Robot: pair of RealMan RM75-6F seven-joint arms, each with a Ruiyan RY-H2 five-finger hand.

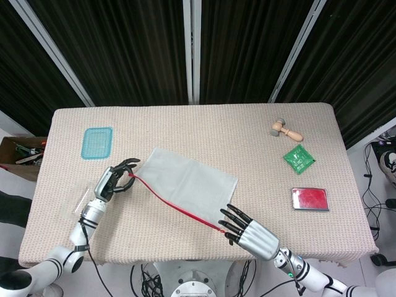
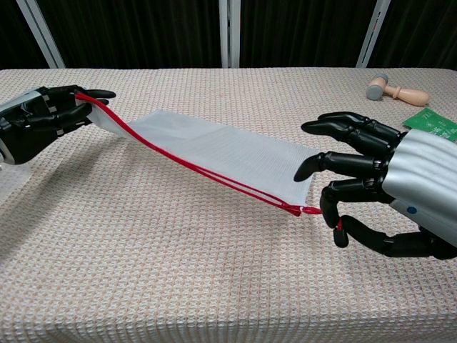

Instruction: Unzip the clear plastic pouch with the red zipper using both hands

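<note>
1. The left hand (image 2: pixel 39 118) pinches the pouch (image 1: pixel 189 180) corner, holding it above the table (image 1: pixel 247 133).
2. The right hand (image 2: pixel 378 189) grips the zipper pull (image 2: pixel 308 210) at the far end, other fingers spread, keeping the red zipper (image 2: pixel 200 170) taut.

No legible text, label, brand, number or sign in either view; the green packet (image 1: pixel 299 158) near the table's right edge carries small markings too fine to read, and the red tin (image 1: pixel 309 198) shows no readable lettering
</note>
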